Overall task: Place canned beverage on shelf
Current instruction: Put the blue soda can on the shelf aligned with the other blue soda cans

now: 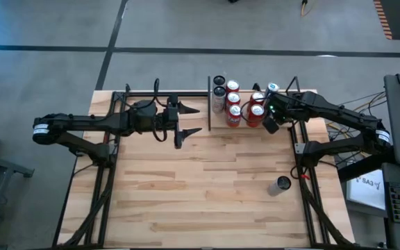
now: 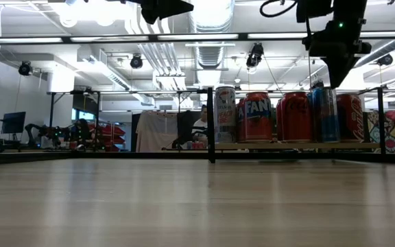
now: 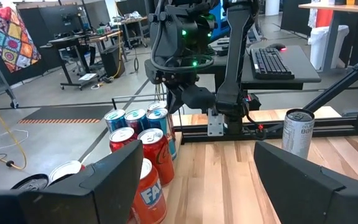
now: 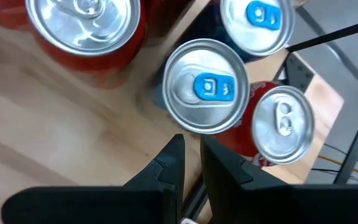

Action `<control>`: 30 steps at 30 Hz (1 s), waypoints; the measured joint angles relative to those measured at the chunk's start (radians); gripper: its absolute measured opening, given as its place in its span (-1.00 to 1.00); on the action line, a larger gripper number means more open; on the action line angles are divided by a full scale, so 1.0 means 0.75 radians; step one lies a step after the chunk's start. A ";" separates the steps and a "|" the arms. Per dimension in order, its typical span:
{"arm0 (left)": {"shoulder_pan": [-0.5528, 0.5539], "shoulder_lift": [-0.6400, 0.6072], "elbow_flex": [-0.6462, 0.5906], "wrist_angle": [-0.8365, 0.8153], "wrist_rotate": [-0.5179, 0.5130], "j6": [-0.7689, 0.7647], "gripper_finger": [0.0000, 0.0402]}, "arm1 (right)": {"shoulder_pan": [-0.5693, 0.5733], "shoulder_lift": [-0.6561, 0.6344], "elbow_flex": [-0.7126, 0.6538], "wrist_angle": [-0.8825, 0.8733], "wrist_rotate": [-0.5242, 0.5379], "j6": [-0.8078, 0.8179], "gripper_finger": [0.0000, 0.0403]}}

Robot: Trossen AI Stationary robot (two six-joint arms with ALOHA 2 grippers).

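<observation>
Cans crowd the shelf; one can stands apart.

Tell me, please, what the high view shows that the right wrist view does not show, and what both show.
Only the high view shows the whole shelf, the left gripper hanging open over the table beside the shelf, and one lone can standing on the table nearer the right arm's side. Only the right wrist view shows the can tops up close: two cans have blue tabs, another a silver tab. Both views show the right gripper, its fingers shut, above the group of cans on the shelf.
</observation>
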 joint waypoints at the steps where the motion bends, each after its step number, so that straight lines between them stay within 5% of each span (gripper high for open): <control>1: 0.000 0.000 0.000 0.000 0.000 0.000 0.46 | 0.000 0.000 0.000 0.001 0.009 -0.003 -0.79; 30: 0.000 0.000 0.000 0.003 0.001 0.000 0.46 | 0.000 -0.003 0.113 0.156 0.026 0.010 -0.79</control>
